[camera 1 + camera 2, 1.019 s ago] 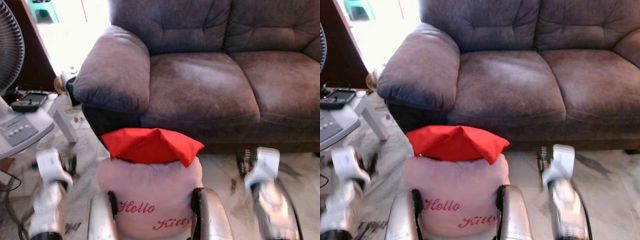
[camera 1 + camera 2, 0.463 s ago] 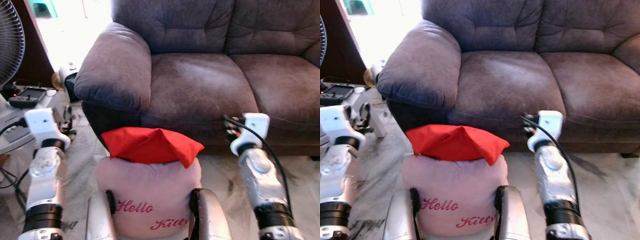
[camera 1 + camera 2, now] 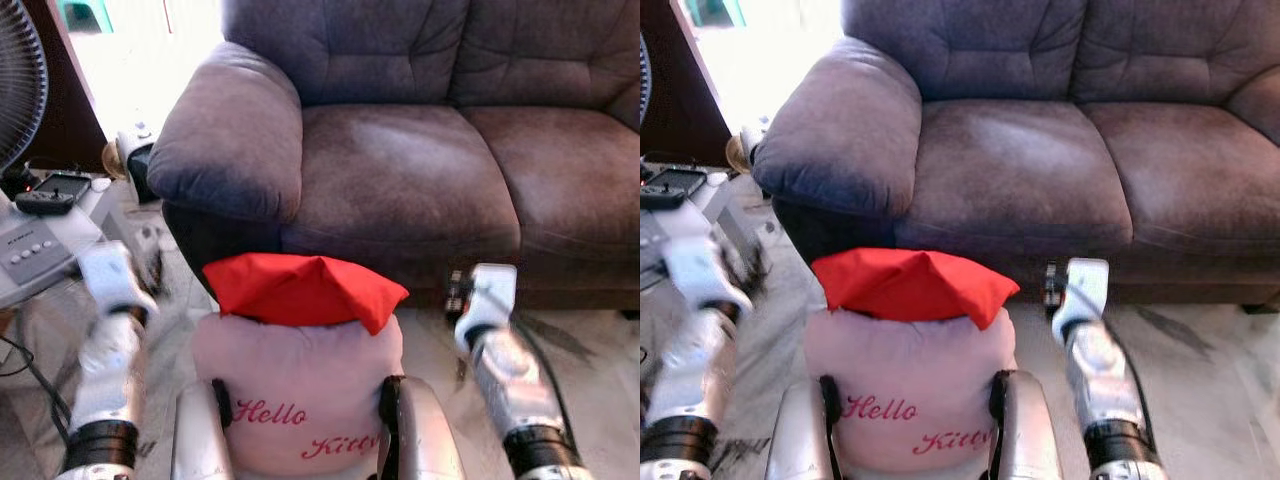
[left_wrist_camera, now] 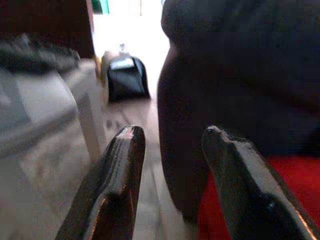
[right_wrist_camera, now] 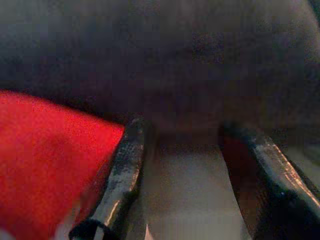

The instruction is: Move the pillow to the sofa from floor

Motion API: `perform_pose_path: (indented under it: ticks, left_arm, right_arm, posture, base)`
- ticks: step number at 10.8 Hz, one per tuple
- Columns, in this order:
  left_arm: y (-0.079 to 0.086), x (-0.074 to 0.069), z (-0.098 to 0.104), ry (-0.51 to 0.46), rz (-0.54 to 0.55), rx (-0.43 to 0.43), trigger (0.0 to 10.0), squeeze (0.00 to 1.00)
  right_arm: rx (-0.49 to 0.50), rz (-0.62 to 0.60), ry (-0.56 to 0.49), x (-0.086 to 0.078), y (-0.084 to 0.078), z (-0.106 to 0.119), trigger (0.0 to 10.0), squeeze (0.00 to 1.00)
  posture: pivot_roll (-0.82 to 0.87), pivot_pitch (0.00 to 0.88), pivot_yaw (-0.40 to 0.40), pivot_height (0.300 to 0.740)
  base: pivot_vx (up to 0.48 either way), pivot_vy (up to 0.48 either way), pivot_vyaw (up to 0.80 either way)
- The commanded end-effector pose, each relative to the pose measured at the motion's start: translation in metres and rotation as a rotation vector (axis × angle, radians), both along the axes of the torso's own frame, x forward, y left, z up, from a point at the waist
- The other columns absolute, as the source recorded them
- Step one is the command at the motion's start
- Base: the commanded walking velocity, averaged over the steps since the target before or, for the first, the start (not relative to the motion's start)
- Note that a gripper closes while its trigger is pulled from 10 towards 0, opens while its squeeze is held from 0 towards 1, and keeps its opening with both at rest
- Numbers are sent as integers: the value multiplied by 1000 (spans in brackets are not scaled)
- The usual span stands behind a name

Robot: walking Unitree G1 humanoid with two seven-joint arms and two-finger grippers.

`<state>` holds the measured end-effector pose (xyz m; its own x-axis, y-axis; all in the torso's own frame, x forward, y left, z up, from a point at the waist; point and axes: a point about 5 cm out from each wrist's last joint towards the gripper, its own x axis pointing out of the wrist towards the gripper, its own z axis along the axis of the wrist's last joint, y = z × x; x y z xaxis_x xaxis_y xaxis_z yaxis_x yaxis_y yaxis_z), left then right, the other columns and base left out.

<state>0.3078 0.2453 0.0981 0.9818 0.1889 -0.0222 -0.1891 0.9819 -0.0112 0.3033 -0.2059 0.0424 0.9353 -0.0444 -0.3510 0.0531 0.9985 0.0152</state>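
Note:
A pink pillow [image 3: 300, 385] with "Hello Kitty" in red script and a red top [image 3: 300, 288] stands upright on the floor, close in front of me between two silver limbs. The grey-brown sofa [image 3: 400, 170] is just behind it. My left gripper [image 3: 150, 258] hangs to the pillow's left, blurred, near the sofa's armrest. In the left wrist view the left gripper [image 4: 170, 134] is open, with red fabric beside one finger. My right gripper [image 3: 455, 290] is to the pillow's right, low by the sofa's front. It is open [image 5: 182, 127], with the red top at its side.
A standing fan [image 3: 18, 90] with its grey control base [image 3: 35, 255] is at the left, a black remote [image 3: 48, 197] lying on it. A dark bag [image 3: 135, 165] sits by the sofa's armrest. Marble floor [image 3: 590, 350] lies open to the right.
Both arms rose half a second ago and have now dropped lower again on either side of the pillow. The pillow has not moved.

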Motion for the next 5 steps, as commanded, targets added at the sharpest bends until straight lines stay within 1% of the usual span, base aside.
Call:
perform_pose_path:
  ticks: [1, 2, 3, 4, 5]
  left_arm:
    - [-11, 6, -2, 15, -47, 24, 10000, 0]
    - [-18, 9, 2, -2, -66, 26, 10000, 0]
    - [-21, 11, 4, -13, -65, 10, 10000, 0]
    - [-25, 15, 4, -8, -81, 5, 10000, 0]
    - [-29, 18, 2, 2, -100, 12, 10000, 0]
  right_arm:
    - [2, 31, 4, 4, 7, 1, 10000, 0]
    - [10, 40, 9, 7, 12, 1, 10000, 0]
    - [13, 59, 25, 9, 16, 0, 10000, 0]
    - [-3, 79, 20, 13, 20, 1, 10000, 0]
    - [-17, 85, 4, 15, 20, 3, 10000, 0]
  posture:
    - [68, 18, -62, 471]
    - [65, 28, -69, 471]
    - [59, 29, -70, 471]
    - [49, 33, -62, 471]
    - [35, 48, -55, 471]
  base:
    - [0, 0, 0]
    - [0, 0, 0]
    - [0, 0, 0]
    - [0, 0, 0]
    - [0, 0, 675]
